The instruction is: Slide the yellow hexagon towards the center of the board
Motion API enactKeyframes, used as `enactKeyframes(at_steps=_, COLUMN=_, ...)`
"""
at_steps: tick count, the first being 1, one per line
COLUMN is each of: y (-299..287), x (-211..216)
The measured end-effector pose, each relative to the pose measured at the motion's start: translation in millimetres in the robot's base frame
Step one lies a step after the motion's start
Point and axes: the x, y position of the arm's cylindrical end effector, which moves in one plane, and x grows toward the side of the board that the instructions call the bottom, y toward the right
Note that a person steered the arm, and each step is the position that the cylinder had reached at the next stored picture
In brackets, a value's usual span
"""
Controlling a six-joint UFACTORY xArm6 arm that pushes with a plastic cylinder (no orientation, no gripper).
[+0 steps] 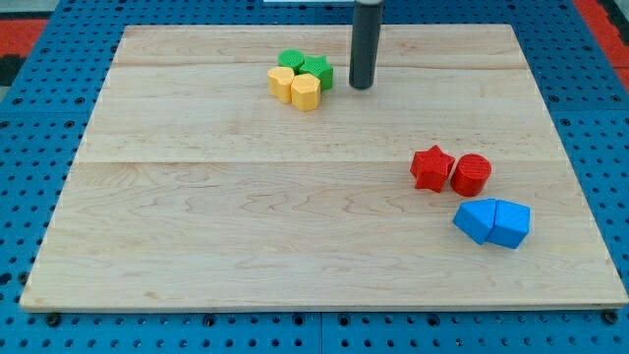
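The yellow hexagon (306, 91) lies near the view's top, left of centre, on the wooden board (246, 216). It touches a second yellow block (282, 84) on its left, with a green star (316, 70) and another green block (291, 61) just behind them. My tip (362, 86) stands a short way to the right of this cluster, apart from the green star.
A red star (431, 167) and a red cylinder (471, 174) sit touching at the view's right. Two blue blocks (491, 222) lie together just below them. A blue pegboard (29, 118) surrounds the board.
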Motion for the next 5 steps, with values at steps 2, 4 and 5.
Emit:
enactKeyframes(at_steps=2, y=-101, x=-6)
enactKeyframes(at_steps=4, y=-103, x=12)
enactKeyframes(at_steps=5, y=-100, x=34)
